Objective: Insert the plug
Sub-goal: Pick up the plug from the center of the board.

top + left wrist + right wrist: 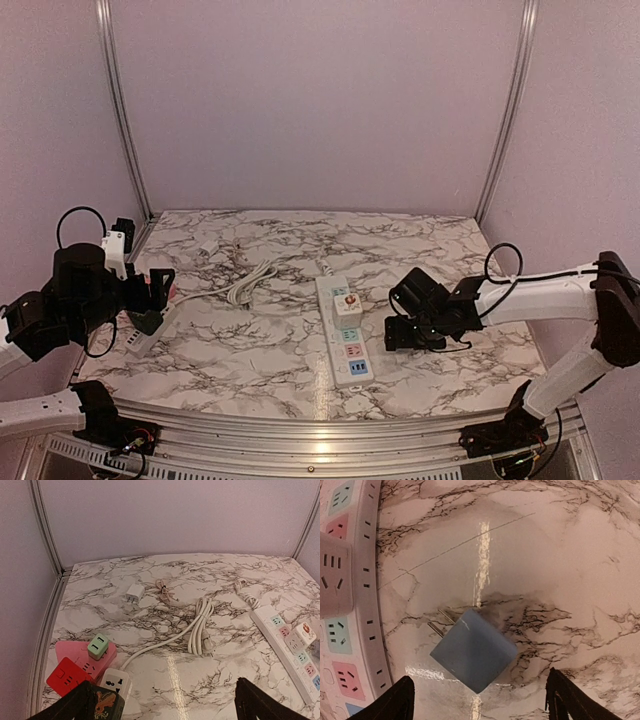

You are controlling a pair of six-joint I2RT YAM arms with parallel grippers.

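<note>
Right gripper (479, 675): fingers spread wide, holding nothing. In its own wrist view the plug (472, 655) lies between them. The plug, a grey-blue block, rests flat on the worktop (560, 555) at lower centre of that view. Its two prongs point to the upper left, toward the power strip (370, 605) running down the left edge. Plug and strip are near but apart.

Judgement: the gripper is placed to straddle the block for a pickup, and the plug is not yet inserted. A cube adapter (332, 580) occupies one socket, so a free one beside it must be chosen.

Left gripper (164, 681): likewise spread wide and empty, parked at the left of the overhead view, out of the way. Beyond it lie coloured adapters (80, 662), a coiled cable (200, 625) and a small white charger (134, 592).
</note>
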